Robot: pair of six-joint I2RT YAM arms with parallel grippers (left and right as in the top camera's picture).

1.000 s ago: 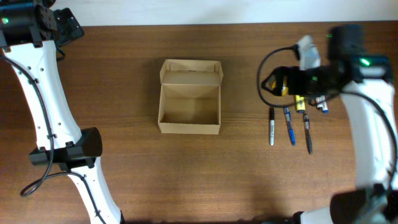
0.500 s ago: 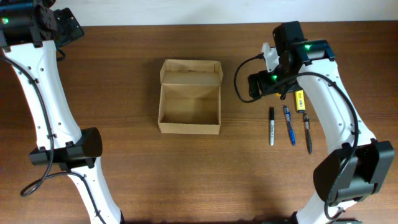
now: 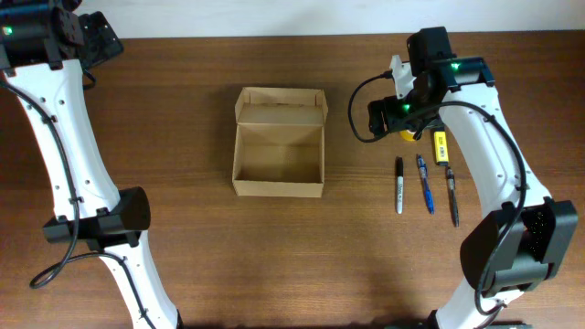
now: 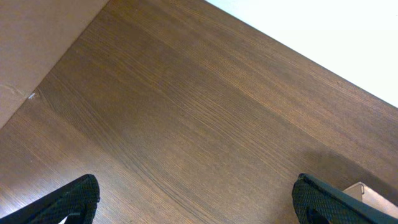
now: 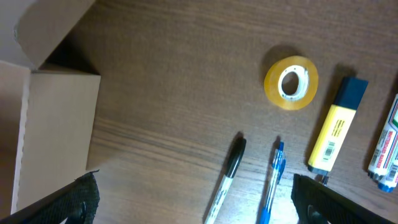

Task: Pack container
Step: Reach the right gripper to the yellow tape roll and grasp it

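Note:
The container point(image 3: 278, 189) is an open tan cardboard box at the table's middle, its lid flap standing at the back. Its side also shows at the left of the right wrist view point(image 5: 53, 124). My right gripper point(image 3: 386, 117) hovers open and empty to the right of the box, by the pens. In the right wrist view point(image 5: 199, 202) its jaws stand wide apart above a black marker point(image 5: 227, 177) and a blue pen point(image 5: 272, 183). My left gripper point(image 3: 99, 41) is open and empty at the far left back corner, over bare wood point(image 4: 199, 202).
A yellow tape roll point(image 5: 291, 82), a yellow highlighter point(image 5: 337, 132) and another marker point(image 5: 387, 152) lie beyond the pens. From overhead, the black marker point(image 3: 398, 185), blue pen point(image 3: 425, 184) and a dark pen point(image 3: 452, 196) lie in a row.
My right arm has swung in from the right and settled near the tape roll, shifting slightly in the last half second. The left arm, box and pens have not moved.

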